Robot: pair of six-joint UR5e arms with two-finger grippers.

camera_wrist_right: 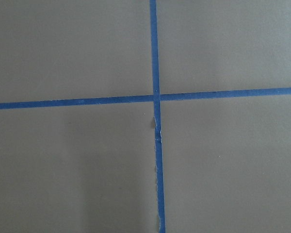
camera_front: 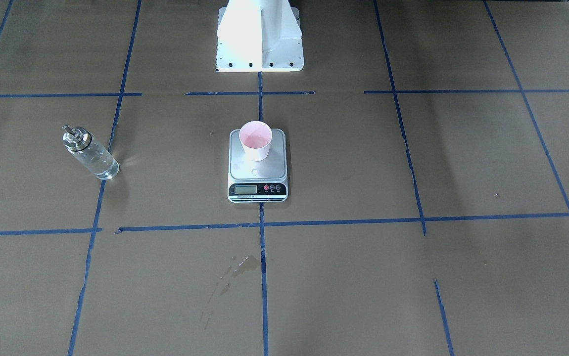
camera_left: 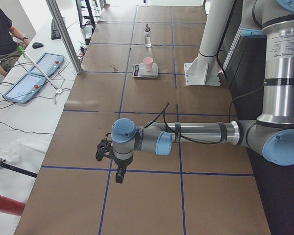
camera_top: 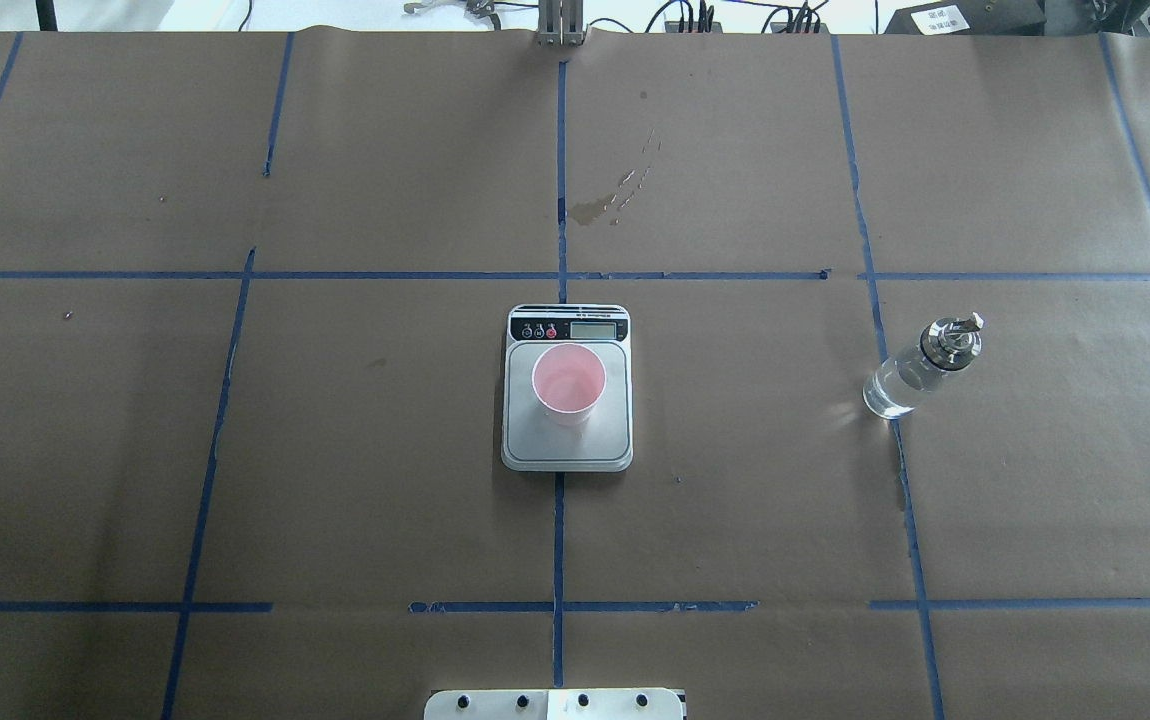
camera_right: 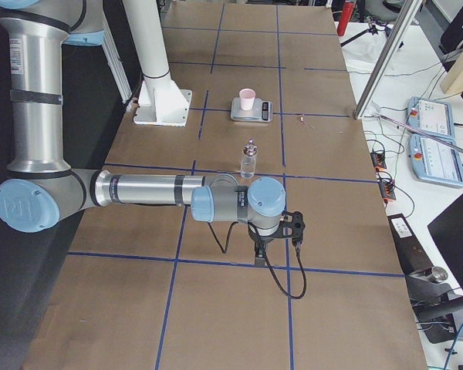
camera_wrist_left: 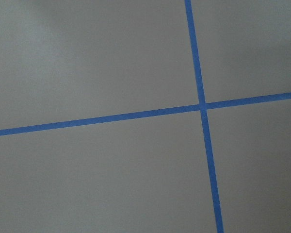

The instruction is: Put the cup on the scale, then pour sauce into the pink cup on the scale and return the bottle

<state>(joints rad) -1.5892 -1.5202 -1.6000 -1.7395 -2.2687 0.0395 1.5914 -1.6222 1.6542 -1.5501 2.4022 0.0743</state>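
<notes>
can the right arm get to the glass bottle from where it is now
Probably yes. The small clear glass bottle with the silver cap stands alone on the right arm's side, apart from the steel scale and pink cup, with nothing between it and the right claw.

Table (camera_top: 335,450) covered in brown paper, gridded with blue tape (camera_top: 557,540). Scale (camera_top: 575,447) sits flat at centre, across the middle tape line. Bottle (camera_top: 910,375) stands upright well off to the robot's right, its base on a tape line. Dark wet-looking stain (camera_top: 595,208) on the far side. White robot base plate (camera_top: 555,704) at the near edge.
</notes>
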